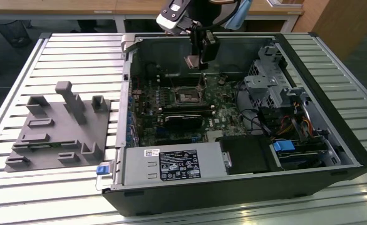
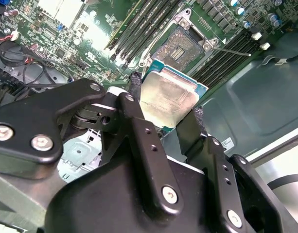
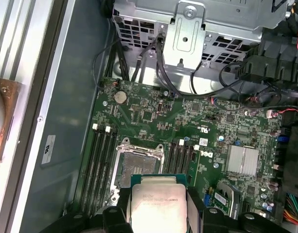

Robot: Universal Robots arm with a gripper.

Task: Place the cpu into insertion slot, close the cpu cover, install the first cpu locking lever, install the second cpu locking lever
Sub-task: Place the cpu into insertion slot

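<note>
The end effector (image 2: 166,99) pinches the cpu (image 3: 157,206) by two opposite edges, held clear above the open insertion slot (image 3: 139,167) on the green motherboard (image 3: 212,121), apparently to line it up squarely.

Slatted metal table (image 1: 77,51), pale wooden desks (image 1: 58,6) behind, grey floor (image 1: 366,56)

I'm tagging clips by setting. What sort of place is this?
Likely a robotics lab or workshop bench for PC assembly: an open computer case lies on a slatted metal table, a grey fixture block beside it, and the gripper holds the cpu.
</note>
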